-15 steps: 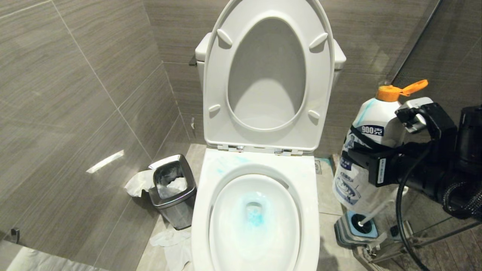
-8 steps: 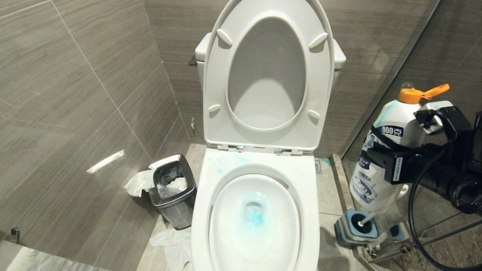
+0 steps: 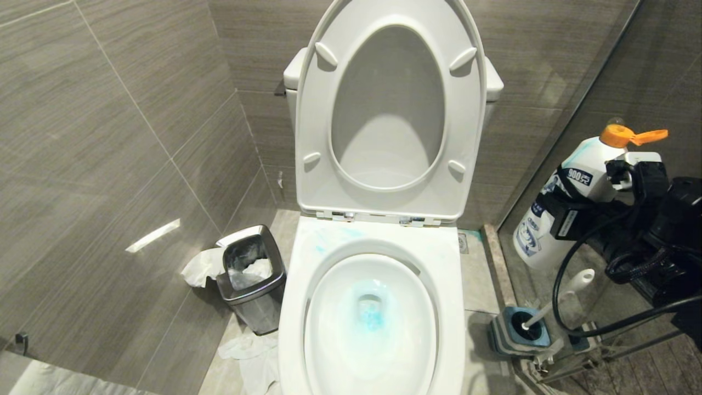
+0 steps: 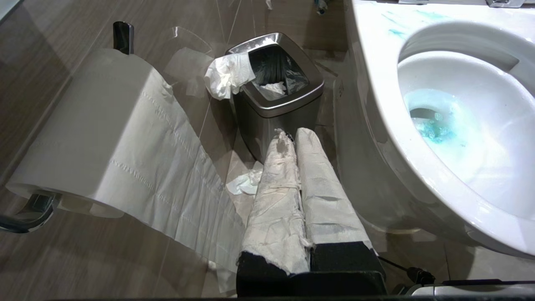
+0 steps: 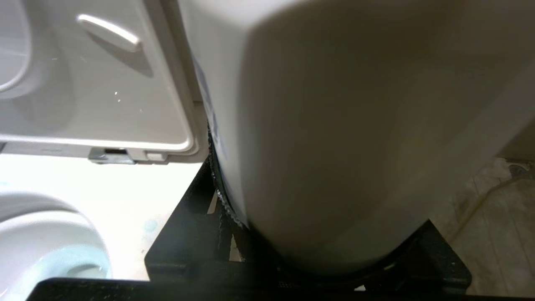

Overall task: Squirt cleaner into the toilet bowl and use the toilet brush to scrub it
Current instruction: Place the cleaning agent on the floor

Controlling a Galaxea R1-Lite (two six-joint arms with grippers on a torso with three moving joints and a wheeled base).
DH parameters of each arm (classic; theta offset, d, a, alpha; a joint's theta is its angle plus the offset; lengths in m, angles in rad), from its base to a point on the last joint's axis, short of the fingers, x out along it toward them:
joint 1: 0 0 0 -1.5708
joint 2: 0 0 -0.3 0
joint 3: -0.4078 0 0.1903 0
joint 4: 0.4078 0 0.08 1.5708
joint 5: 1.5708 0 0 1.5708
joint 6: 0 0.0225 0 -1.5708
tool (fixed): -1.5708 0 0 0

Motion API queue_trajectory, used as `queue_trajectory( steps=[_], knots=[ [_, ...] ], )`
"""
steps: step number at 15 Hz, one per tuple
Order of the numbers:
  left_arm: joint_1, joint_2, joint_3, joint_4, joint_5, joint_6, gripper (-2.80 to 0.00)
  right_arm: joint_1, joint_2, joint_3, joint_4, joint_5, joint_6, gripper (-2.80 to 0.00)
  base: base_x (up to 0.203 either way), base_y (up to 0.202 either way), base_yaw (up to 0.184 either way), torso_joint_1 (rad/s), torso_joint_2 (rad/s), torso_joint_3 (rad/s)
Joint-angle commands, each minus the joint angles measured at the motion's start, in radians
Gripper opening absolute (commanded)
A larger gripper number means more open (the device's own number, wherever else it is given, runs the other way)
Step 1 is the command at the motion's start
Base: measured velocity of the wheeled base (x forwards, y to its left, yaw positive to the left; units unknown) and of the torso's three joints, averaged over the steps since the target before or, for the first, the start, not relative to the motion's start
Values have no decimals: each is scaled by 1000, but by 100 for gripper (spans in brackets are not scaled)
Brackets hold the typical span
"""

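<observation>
Right tool (image 3: 570, 219) is clamped round the belly of the cleaner bottle (image 3: 570, 181), held up off the floor at the right beside the glass partition, well clear of the toilet bowl (image 3: 373, 323). Risks: orange flip cap (image 3: 622, 134) hangs open with the bottle tilted, so any swing can dribble cleaner onto floor or arm; smooth rounded body, only a mid-width grip, could slip or twist. Arm cable (image 3: 570, 307) loops right by the toilet brush (image 3: 554, 302) handle leaning in its holder (image 3: 518, 332); a snag would tip brush and holder. Left tool (image 4: 292, 188), paper-wrapped, fully closed and empty, parked low beside the bowl near the waste bin (image 4: 276, 88) and the toilet roll (image 4: 104, 138). Blue cleaner (image 3: 373, 312) already pools in the drain, smears on the back rim, so squirting looks done; scrub not started. Seat and lid (image 3: 389, 109) up, no obstruction.
</observation>
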Motion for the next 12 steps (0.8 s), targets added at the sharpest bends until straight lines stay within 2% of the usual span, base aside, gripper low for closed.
queue_trajectory(
  steps=[1, 6, 8, 12],
  knots=[
    [1, 0, 0, 1, 0, 0, -280, -29, 118, -1, -85, 1, -1, -280, 0, 0, 0, 0, 0, 0],
    [1, 0, 0, 1, 0, 0, -280, -31, 297, -29, -304, 6, -37, -280, 0, 0, 0, 0, 0, 0],
    [1, 0, 0, 1, 0, 0, -280, -31, 354, -27, -368, 31, -58, -280, 0, 0, 0, 0, 0, 0],
    [1, 0, 0, 1, 0, 0, -280, -31, 461, -81, -396, 76, -60, -280, 0, 0, 0, 0, 0, 0]
  ],
)
